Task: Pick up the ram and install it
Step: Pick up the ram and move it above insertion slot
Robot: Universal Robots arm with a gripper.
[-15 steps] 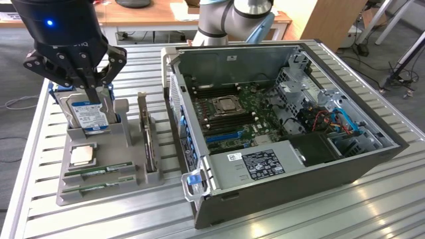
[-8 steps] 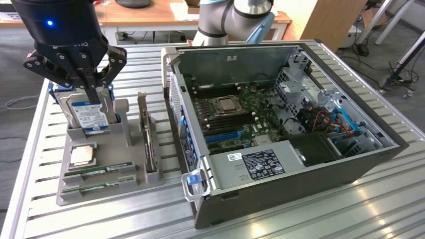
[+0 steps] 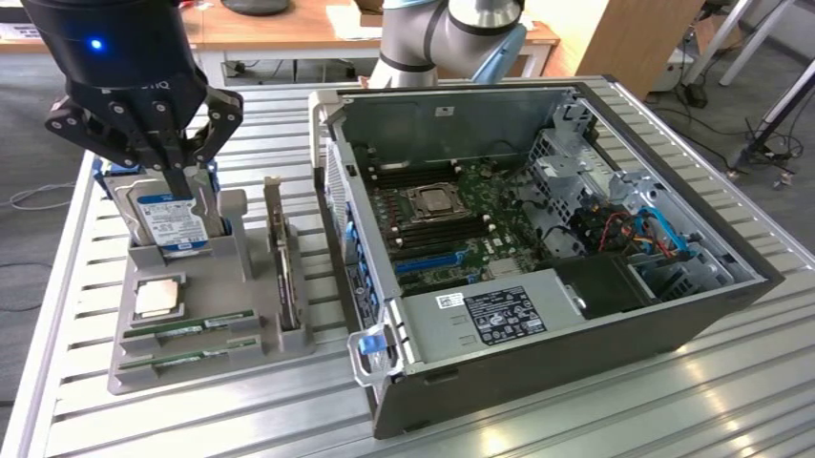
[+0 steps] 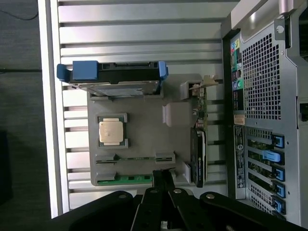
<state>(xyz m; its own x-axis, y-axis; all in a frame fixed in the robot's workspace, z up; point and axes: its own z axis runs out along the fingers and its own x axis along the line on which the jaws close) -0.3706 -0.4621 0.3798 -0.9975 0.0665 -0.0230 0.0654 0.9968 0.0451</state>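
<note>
I see the gripper (image 3: pixel 166 164) in the upper left of the exterior view. It hangs over the back of the gray tray (image 3: pixel 219 294), fingers pointing down. The two fingers are pressed together and carry nothing. A part of the arm (image 3: pixel 440 43) stands at the upper middle, behind the open computer case (image 3: pixel 535 258).

The ram (image 3: pixel 191 359) sits in a slot at the front edge of the tray, in the lower left of that frame. A second ram stick (image 3: pixel 191 326) lies just beside it. Both are well apart from the case. In the wrist view the closed fingertips (image 4: pixel 162 177) appear close to one end of the ram (image 4: pixel 127 179).

The tray and the case rest on a table (image 3: pixel 612 420) of metal slats. A wooden desk (image 3: pixel 281 29) is behind it.

The gripper's body is cut off by the frame's top edge. Its fingers hide a part of the hard drive (image 3: pixel 163 218). I cannot make out the chips on the sticks.
</note>
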